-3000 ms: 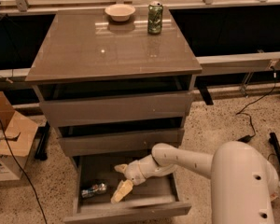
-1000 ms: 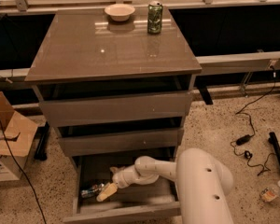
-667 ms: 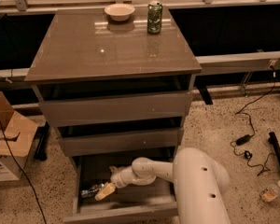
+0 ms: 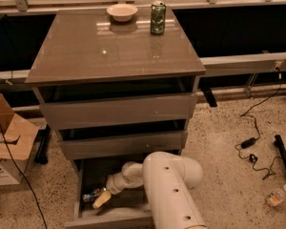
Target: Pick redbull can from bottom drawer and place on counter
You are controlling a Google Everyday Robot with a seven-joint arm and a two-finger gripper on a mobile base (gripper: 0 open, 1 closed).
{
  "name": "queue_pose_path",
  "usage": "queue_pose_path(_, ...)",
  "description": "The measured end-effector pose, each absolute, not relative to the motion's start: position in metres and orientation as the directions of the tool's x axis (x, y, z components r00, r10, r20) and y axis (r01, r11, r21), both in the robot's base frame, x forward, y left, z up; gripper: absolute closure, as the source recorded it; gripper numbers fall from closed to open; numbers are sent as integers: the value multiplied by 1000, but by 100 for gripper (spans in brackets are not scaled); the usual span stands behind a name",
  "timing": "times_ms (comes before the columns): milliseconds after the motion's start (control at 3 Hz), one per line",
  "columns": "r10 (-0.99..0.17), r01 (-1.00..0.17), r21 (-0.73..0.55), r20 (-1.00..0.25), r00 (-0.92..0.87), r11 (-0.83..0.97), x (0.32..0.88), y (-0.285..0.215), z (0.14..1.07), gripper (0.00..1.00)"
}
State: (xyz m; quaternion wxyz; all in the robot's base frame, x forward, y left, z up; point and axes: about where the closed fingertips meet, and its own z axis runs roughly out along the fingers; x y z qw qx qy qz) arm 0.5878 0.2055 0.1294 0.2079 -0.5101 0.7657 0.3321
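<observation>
Gripper: we see the gripper (image 4: pixel 101 199) low inside the bottom drawer, in its left half, with its pale tan tip angled down and to the left.
Claw state: it is spread almost fully. Its tip sits right at the can, and the spot is too dark for us to judge contact.
Redbull can: the redbull can (image 4: pixel 90 196) lies on its side on the drawer floor near the left wall, just beside the gripper on its left.
Bottom drawer: the bottom drawer (image 4: pixel 78 202) is the lowest of 3 and is pulled out toward us, with a dark interior.
Arm: the white arm (image 4: pixel 169 190) rises from the lower edge, covers the right part of the drawer opening, and bends left into the drawer through a rounded joint.
Counter: the counter (image 4: pixel 109 51) is glossy grey-brown and overhangs the drawers, and we see light glints on it.
On the counter: 1 green can (image 4: pixel 158 18) stands upright near the back right. 1 shallow bowl (image 4: pixel 122 12) sits to its left at the back, and the 2 are apart.
Upper drawers: the top drawer (image 4: pixel 114 111) and the middle drawer (image 4: pixel 119 144) are shallower, each with a dark gap above its front.
Floor: the speckled floor (image 4: pixel 229 185) carries a black cable (image 4: pixel 248 142) right of the cabinet. A cardboard box (image 4: pixel 12 142) with open flaps stands on the left.
</observation>
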Motion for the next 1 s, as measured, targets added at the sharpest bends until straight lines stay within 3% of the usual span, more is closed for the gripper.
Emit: queue_pose_path(1000,-699,-933,250,-618,-360,259,571,222,122,72)
